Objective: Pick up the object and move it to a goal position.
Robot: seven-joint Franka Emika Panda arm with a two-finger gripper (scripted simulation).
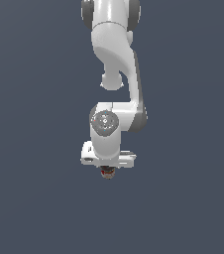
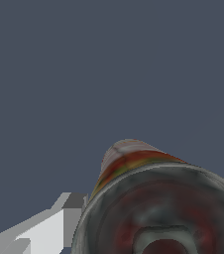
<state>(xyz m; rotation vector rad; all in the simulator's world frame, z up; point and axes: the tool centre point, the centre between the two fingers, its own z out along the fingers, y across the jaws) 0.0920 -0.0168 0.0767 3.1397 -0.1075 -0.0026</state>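
The object (image 1: 107, 172) is a small tin can with a red-and-white label. In the exterior view it shows just beneath the white hand of my gripper (image 1: 107, 170), which points straight down. The wrist view has the can (image 2: 148, 198) very close, its dark metallic top facing the camera and its red label running away from it. One white finger (image 2: 59, 225) presses against the can's side; the can hides the other finger. The gripper looks shut on the can.
The arm's white links (image 1: 115, 59) rise above the hand to the top of the exterior view. Around it there is only a flat, uniform dark grey-blue ground (image 1: 34, 198) with no other objects or edges in sight.
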